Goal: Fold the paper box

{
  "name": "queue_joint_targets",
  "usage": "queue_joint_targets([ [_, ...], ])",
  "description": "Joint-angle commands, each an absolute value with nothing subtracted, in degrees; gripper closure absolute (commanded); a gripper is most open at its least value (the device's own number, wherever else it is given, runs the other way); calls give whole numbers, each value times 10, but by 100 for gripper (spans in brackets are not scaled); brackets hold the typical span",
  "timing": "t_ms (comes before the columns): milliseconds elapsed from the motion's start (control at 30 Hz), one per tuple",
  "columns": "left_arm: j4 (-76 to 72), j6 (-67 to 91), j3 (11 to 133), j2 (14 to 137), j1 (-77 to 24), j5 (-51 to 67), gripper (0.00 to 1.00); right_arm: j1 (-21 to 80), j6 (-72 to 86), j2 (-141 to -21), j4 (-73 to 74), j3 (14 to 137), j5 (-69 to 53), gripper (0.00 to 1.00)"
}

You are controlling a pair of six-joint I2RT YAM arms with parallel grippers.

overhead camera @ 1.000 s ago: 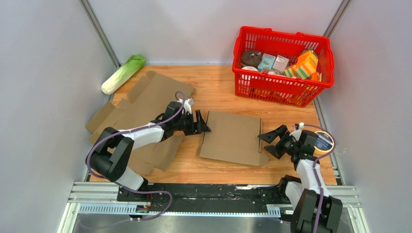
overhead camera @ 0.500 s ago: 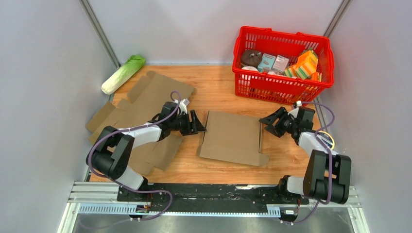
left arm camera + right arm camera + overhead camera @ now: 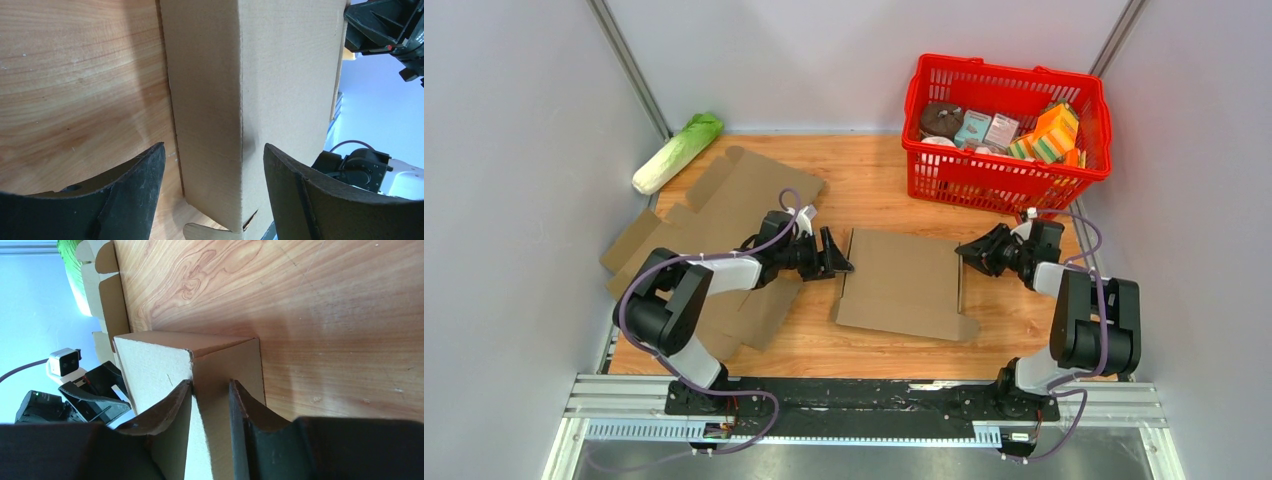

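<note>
Box (image 3: 904, 285) is lying flat in the middle of the table (image 3: 874, 180), lid folded over but front flap not tucked in, long sides running left to right.

Left gripper (image 3: 842, 255) is sitting low at the box's left edge, jaws spread wide. In its wrist view the gripper (image 3: 212, 150) is framing the near edge of the cardboard between both fingers (image 3: 135, 185); neither finger is touching it. Nothing is held.

Right gripper (image 3: 966, 260) is sitting at the box's right edge, pointing toward the left one. In the right wrist view the gripper (image 3: 210, 385) is showing its jaws drawn close together, with a narrow gap. The edge flap of the box is showing in that gap. I cannot tell whether the fingers (image 3: 170, 410) are pinching the cardboard or only straddling it.

More flat cardboard (image 3: 734, 200) is lying at the far left, partly under the left arm. Cabbage (image 3: 676, 152) is lying in the far left corner. Red basket (image 3: 944, 175) of packets is standing at far right, apart from the box.
</note>
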State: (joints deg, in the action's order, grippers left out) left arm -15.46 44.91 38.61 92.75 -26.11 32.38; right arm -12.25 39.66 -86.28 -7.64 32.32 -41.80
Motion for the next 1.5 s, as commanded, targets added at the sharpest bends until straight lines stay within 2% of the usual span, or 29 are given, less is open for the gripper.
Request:
queue_joint_targets([
  [0, -187, 456, 393, 933, -261, 342, 20, -139, 388, -889, -83, 324, -377, 67],
  [167, -228, 484, 389, 945, -261, 368, 19, -170, 384, -912, -76, 316, -386, 73],
  [567, -394, 596, 379, 1003, -270, 446, 19, -177, 400, -939, -105, 306, -396, 75],
  [700, -453, 638, 386, 1012, -295, 455, 21, -173, 406, -934, -122, 302, -407, 74],
  [733, -465, 651, 388, 1011, -298, 457, 26, -170, 405, -932, -123, 302, -407, 73],
  [800, -465, 658, 394, 1008, -301, 457, 35, -152, 399, -919, -115, 308, -403, 69],
  [833, -464, 669, 394, 1005, -298, 455, 42, -145, 395, -911, -102, 313, -397, 62],
  [900, -465, 681, 389, 1002, -293, 453, 46, -126, 371, -876, -48, 329, -366, 53],
  [933, -464, 690, 386, 998, -288, 454, 48, -119, 361, -861, -25, 335, -350, 38],
  [967, -458, 694, 385, 997, -286, 455, 51, -110, 352, -839, 32, 343, -333, 31],
  [1000, -448, 700, 381, 994, -282, 457, 56, -86, 340, -797, 65, 351, -284, 24],
  [1033, -443, 719, 377, 991, -276, 462, 64, -71, 315, -769, 97, 375, -252, 10],
  [1100, -443, 743, 361, 988, -257, 468, 69, -14, 291, -693, 187, 399, -140, 0],
  [1167, -454, 783, 347, 979, -237, 480, 69, 47, 252, -652, 271, 447, -47, 0],
  [1200, -457, 794, 337, 976, -232, 484, 69, 112, 239, -634, 296, 470, 59, 0],
  [1267, -445, 811, 326, 958, -222, 493, 69, 181, 201, -608, 358, 536, 142, 0],
  [1333, -415, 816, 318, 938, -217, 501, 69, 309, 161, -611, 387, 576, 261, 0],
  [1400, -376, 814, 319, 921, -214, 511, 69, 436, 83, -620, 405, 627, 296, 0],
  [1467, -349, 816, 320, 910, -212, 514, 69, 517, -27, -633, 379, 625, 260, 0],
])
